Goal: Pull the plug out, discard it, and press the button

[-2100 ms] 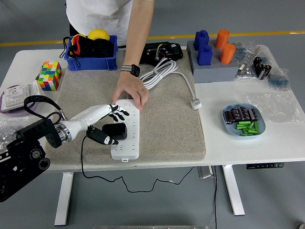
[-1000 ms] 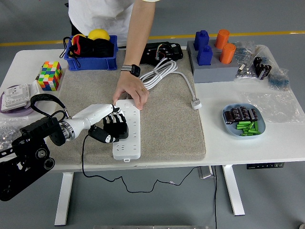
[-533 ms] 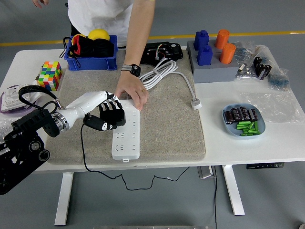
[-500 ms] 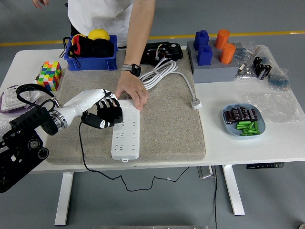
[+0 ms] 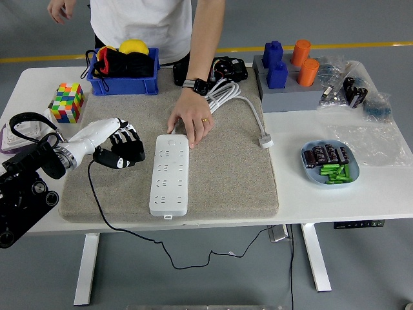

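Head view: nearest, a white power strip (image 5: 169, 174) lies lengthwise on a grey felt mat (image 5: 232, 174) that covers the middle of the white table (image 5: 361, 187). All of its sockets stand free. Just left of the strip, the robot's left hand (image 5: 120, 150) is clenched around the black plug (image 5: 126, 155), held over the mat and clear of the strip. The plug's thin black cable (image 5: 122, 223) drops from the hand, crosses the mat's near edge and hangs in a loop below the table. The left arm comes in from the lower left corner.

To the right, off the mat, a light blue dish (image 5: 330, 163) holds dark cylinders and green pieces.

Farther back, a person's hand (image 5: 192, 123) with a ring presses down on the far end of the strip, fingertips touching it; a dark watch sits on the wrist. A coiled white cord (image 5: 226, 97) lies on the mat beside that wrist, and its flat end lies near the mat's right edge.

At the far left, a multicoloured cube (image 5: 67, 102) stands near the mat, with a white switch plate (image 5: 8, 131) close to the table's left edge. Along the far edge are a blue bin (image 5: 122, 82) holding black and yellow things, and, to the right, a grey block (image 5: 290, 93) carrying blue and orange pieces. The person stands behind the table in a white shirt.
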Available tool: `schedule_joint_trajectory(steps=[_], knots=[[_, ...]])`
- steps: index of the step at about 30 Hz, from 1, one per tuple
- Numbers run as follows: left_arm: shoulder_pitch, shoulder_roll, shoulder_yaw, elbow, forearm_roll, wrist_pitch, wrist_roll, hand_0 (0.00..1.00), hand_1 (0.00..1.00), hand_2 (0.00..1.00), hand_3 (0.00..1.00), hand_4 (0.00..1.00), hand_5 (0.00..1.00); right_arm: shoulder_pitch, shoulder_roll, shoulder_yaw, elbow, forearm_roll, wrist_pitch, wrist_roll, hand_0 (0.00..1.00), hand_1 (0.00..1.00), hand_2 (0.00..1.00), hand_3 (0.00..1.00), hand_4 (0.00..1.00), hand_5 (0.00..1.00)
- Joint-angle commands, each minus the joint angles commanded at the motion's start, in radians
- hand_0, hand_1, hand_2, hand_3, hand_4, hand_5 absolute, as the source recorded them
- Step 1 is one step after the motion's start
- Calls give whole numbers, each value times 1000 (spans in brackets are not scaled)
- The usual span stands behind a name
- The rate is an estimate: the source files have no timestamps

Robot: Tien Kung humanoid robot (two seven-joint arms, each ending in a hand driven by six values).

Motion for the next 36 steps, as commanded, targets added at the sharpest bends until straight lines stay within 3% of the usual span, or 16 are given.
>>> schedule_joint_trajectory(steps=[5, 6, 11, 12, 17, 18, 26, 35, 36], knots=[[4, -6, -4, 17, -31, -9, 11, 523, 471, 497, 575, 791, 2, 1, -1, -3, 2, 1, -1, 2, 750, 682, 666, 677, 762, 665], [4, -6, -4, 18, -35, -12, 13, 617, 585, 560, 607, 832, 2, 1, -1, -5, 2, 2, -1, 1, 750, 683, 666, 677, 762, 666], [3, -6, -8, 20, -94, -30, 27, 617, 585, 560, 607, 832, 2, 0, 0, -10, -1, 3, 0, 0, 750, 683, 666, 677, 762, 666], [2, -4, -10, 19, -97, -36, 33, 766, 810, 765, 839, 884, 2, 0, 1, -12, -1, 3, 0, -1, 750, 683, 666, 677, 762, 666], [-4, -1, -7, 15, -130, -47, 42, 766, 810, 765, 839, 884, 2, 3, 0, -16, 1, 5, 1, -1, 750, 683, 666, 677, 762, 666], [-5, -1, -5, 13, -132, -48, 43, 832, 893, 854, 897, 945, 103, 3, -1, -15, 1, 6, 0, 0, 749, 683, 666, 677, 762, 666], [-10, 2, 1, 9, -129, -53, 52, 844, 905, 873, 905, 938, 107, 2, -3, -14, 0, 5, 0, -1, 750, 683, 666, 677, 762, 666], [-23, 19, 17, -138, -156, -28, 0, 833, 875, 860, 901, 951, 127, 5, -3, -20, -1, 8, 1, -1, 750, 683, 666, 677, 762, 665], [-30, 20, 28, -155, -161, -26, -4, 292, 424, 425, 813, 763, 2, 6, -5, -21, -1, 8, 1, -1, 749, 683, 666, 678, 762, 666]])
